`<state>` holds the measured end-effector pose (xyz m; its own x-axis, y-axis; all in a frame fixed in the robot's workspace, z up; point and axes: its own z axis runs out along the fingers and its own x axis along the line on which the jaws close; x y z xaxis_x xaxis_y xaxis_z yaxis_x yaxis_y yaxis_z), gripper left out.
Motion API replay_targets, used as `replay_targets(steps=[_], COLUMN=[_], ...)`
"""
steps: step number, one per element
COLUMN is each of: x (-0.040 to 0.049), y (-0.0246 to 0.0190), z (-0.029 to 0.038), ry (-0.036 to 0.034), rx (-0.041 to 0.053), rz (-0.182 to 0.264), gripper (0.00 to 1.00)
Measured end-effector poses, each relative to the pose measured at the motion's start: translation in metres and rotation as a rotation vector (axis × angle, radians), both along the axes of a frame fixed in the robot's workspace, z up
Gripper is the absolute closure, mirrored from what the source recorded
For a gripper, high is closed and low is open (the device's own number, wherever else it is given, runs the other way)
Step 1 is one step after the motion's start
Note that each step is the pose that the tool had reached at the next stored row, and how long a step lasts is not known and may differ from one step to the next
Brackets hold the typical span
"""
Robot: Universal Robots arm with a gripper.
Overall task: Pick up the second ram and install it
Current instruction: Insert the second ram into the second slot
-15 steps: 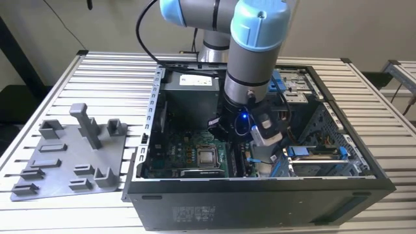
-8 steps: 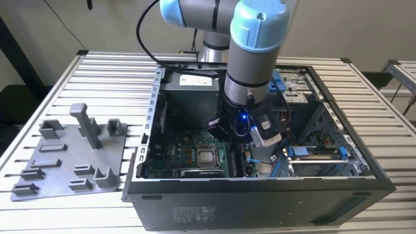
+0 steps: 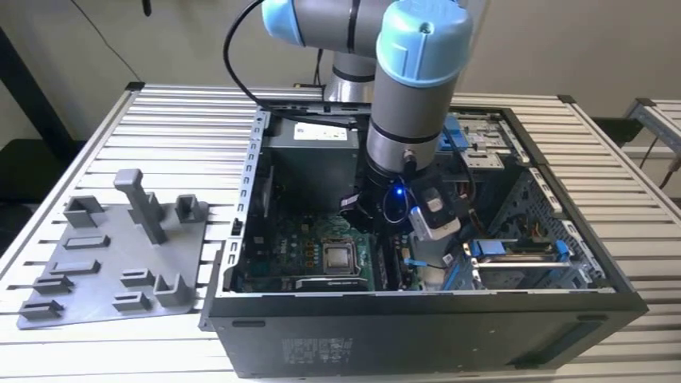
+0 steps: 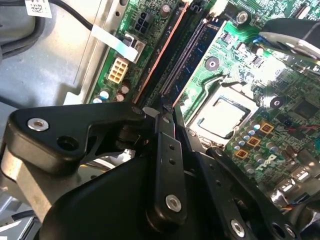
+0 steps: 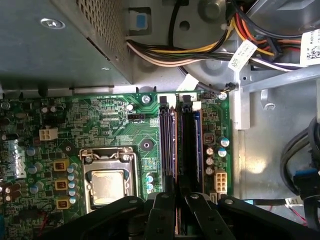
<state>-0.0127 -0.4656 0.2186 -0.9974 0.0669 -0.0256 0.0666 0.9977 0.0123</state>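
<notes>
Second ram (image 5: 176, 227) edge-on in claw (image 5: 176, 207) above slots (image 5: 186, 145).

Matt grey plastic tray (image 3: 107, 263), glossy green motherboard (image 5: 110, 130), ribbed metal table (image 3: 159, 128), matt black claw (image 4: 167, 117)

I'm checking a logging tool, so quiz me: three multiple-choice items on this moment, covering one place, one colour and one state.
1. The case is: A open, B closed, C upside down.
2. The board is: A red, B green, C white.
3. The pincer is: A outside the case, B at the memory slots, C on a keyboard.

Answers:
1. A, since the exterior view looks straight into its inside.
2. B, since the first wrist view shows a green surface around the socket.
3. B, since both wrist views show its tips at the long slots.
</notes>
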Motion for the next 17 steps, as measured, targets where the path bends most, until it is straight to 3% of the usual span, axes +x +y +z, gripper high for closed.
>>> replay_targets(steps=[17], x=[-0.0001], y=[0.0014], z=[-0.0042], ry=[0.0001], rx=[-0.0002], rz=[0.014], gripper=[0.86])
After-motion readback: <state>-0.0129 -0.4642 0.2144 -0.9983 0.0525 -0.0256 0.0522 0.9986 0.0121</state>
